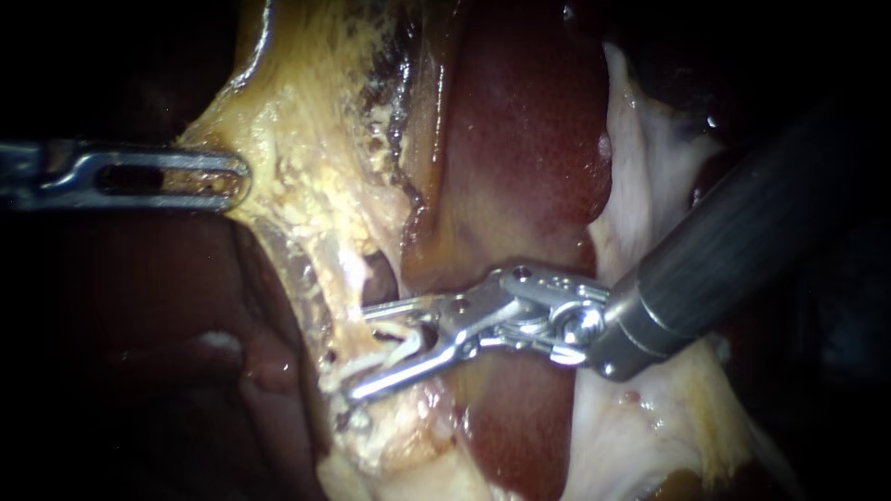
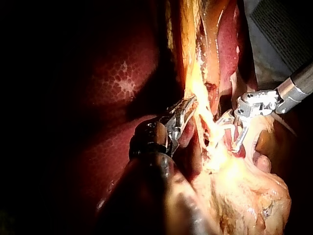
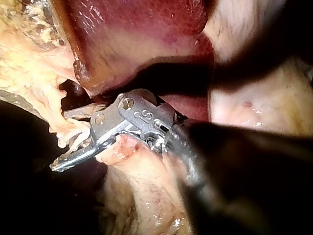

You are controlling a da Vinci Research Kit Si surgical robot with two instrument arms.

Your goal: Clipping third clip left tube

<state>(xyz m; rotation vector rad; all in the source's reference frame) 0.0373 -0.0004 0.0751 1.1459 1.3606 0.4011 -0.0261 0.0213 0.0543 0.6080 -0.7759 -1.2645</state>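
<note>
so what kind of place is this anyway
Probably a surgical work site seen close up through an endoscope: dark red liver, yellowish tissue beside it, and two slender metal tools working there, the left instrument and the right instrument, its jaws open.

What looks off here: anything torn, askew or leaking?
Nothing stands out. The left instrument grips the yellow tissue, and the right instrument sits open astride the tube. No bleeding or spill shows.
</note>
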